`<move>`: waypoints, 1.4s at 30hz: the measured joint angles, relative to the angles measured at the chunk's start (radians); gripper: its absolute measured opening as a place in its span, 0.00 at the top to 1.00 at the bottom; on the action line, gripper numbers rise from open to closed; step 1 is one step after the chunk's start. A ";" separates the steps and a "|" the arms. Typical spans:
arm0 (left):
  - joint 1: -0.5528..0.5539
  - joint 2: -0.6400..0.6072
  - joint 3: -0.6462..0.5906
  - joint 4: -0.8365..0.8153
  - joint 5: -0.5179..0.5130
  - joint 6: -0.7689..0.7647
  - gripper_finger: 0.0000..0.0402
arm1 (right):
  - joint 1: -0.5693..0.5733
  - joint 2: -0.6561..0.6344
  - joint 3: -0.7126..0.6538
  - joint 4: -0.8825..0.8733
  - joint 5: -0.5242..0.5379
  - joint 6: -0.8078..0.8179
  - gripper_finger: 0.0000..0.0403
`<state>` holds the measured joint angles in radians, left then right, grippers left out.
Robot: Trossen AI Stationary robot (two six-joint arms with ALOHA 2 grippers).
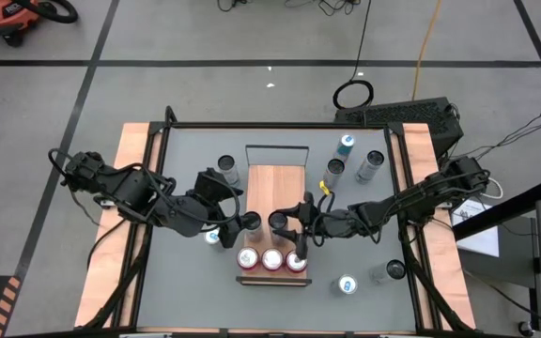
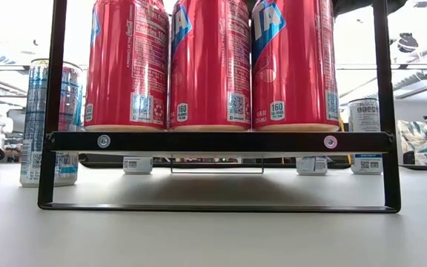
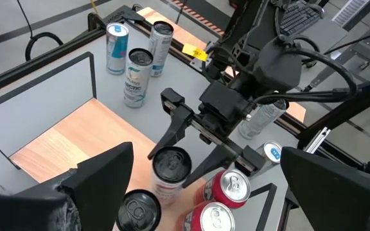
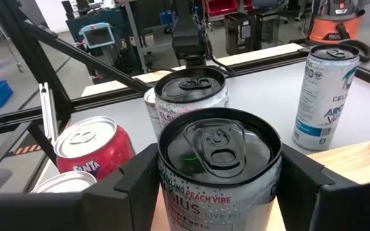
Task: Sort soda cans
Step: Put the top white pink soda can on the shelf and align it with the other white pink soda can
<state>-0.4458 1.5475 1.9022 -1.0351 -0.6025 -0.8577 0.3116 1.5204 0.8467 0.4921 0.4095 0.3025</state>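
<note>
Three red soda cans stand in a row at the near end of the wooden rack. Behind them stand two silver cans with dark tops. My right gripper is shut on the right one. The left one stands free on its base beside it. Above and behind that one my left gripper hovers wide open, its fingers apart from every can. My right gripper pinches the upper side wall of the dark-topped silver can, just under the rim, between its two fingers. The fingers come almost level from the table's right side. The can stays upright; whether its base rests on the rack I cannot tell.
Loose cans stand around the rack: a silver one at the far left, a blue and two silver at the far right, a blue and a silver at the near right, a blue under my left arm.
</note>
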 joint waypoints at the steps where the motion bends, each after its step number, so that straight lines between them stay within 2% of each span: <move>1: 0.000 0.000 0.000 0.000 0.000 0.000 0.01 | 0.000 0.000 0.000 0.003 0.000 -0.001 0.48; 18: 0.000 0.000 0.000 -0.001 -0.001 0.002 0.01 | -0.005 0.065 0.001 0.102 -0.045 0.002 0.48; 29: 0.000 0.000 0.000 -0.005 -0.002 0.002 0.01 | -0.007 0.066 0.001 0.106 -0.018 -0.062 0.37; 42: 0.000 0.000 0.000 -0.008 -0.003 0.006 0.01 | -0.009 0.066 0.000 0.110 -0.052 -0.061 0.36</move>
<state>-0.4458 1.5478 1.9018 -1.0428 -0.6060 -0.8516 0.3023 1.5864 0.8471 0.6018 0.3573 0.2417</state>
